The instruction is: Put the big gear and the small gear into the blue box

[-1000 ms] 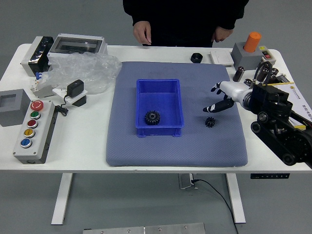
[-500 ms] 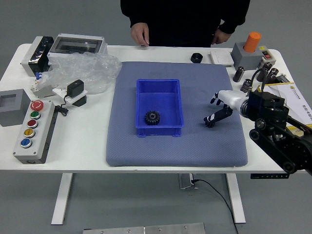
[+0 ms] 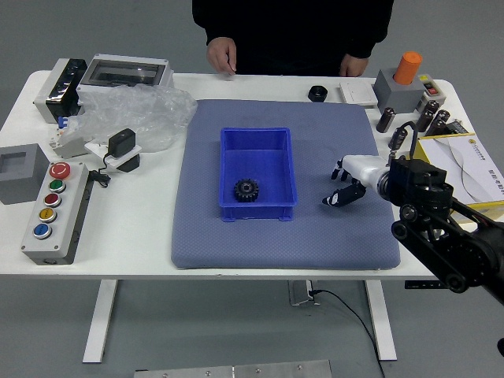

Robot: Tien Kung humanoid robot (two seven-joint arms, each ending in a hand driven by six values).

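Fingers (image 3: 338, 168) and thumb stand apart on the robot's black-and-white right hand (image 3: 365, 173), over the blue-grey mat (image 3: 213, 246); what lies beneath is hidden. From the left, a person's hand (image 3: 222, 55) is at the white desk's (image 3: 134, 228) far edge, then the blue plastic box (image 3: 256, 213) holding the big black toothed gear (image 3: 246, 190), then the person's other hand (image 3: 353, 64).

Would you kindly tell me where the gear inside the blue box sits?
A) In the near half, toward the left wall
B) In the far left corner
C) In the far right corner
A: the black gear lies in the near half of the blue box, closer to its left wall.
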